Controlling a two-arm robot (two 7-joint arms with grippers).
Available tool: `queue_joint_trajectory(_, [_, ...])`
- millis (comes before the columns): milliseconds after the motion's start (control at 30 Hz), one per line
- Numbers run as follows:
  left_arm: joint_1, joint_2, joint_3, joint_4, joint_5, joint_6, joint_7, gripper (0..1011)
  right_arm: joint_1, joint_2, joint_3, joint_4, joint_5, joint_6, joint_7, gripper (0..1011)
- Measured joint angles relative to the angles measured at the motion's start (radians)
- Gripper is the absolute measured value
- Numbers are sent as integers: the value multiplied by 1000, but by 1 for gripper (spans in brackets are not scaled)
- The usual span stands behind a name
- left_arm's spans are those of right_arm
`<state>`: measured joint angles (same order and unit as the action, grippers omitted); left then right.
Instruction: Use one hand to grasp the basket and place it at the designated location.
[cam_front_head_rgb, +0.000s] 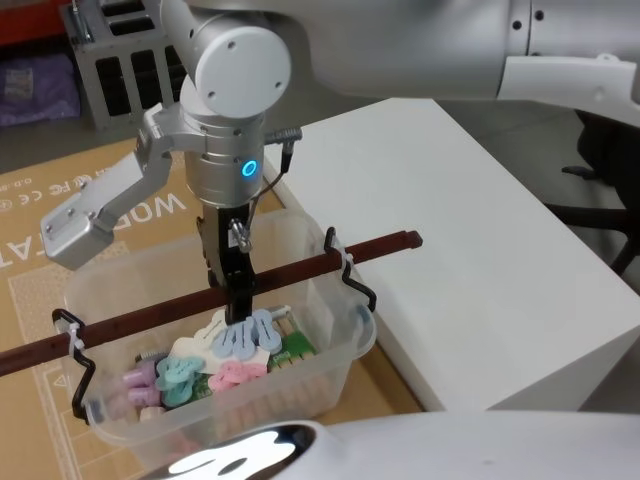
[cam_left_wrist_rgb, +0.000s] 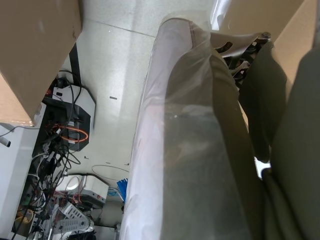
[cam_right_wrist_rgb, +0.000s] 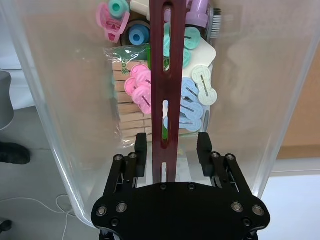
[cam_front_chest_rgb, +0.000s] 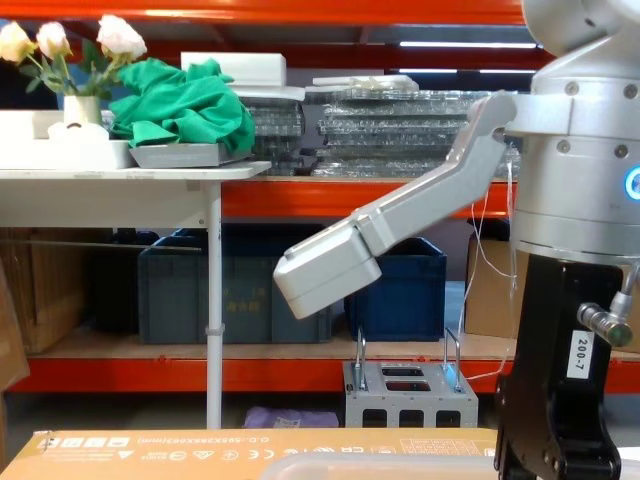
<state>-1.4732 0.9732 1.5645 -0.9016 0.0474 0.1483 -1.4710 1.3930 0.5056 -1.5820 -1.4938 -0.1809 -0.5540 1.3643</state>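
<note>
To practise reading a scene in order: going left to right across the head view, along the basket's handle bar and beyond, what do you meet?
left black clip → right end effector, straddling the bar → right black clip → white table

White table (cam_front_head_rgb: 480, 250) standing beside printed cardboard sheet (cam_front_head_rgb: 70, 210). Green cloth (cam_front_chest_rgb: 185, 105) lying on grey tray (cam_front_chest_rgb: 190, 153); flowers (cam_front_chest_rgb: 60, 40) standing beside it. Dark blue crates (cam_front_chest_rgb: 185, 290) sitting in orange shelving (cam_front_chest_rgb: 300, 195).

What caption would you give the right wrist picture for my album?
Right gripper open, astride the dark red handle of the basket, pastel clips inside.
</note>
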Motion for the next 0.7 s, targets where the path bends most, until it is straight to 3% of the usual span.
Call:
queue_joint_trajectory(400, [0,0,0,0,0,0,0,0,3,-9,0,16,12,-1,0,244])
queue_joint_trajectory(700, [0,0,0,0,0,0,0,0,3,-10,1,23,21,-1,3,237])
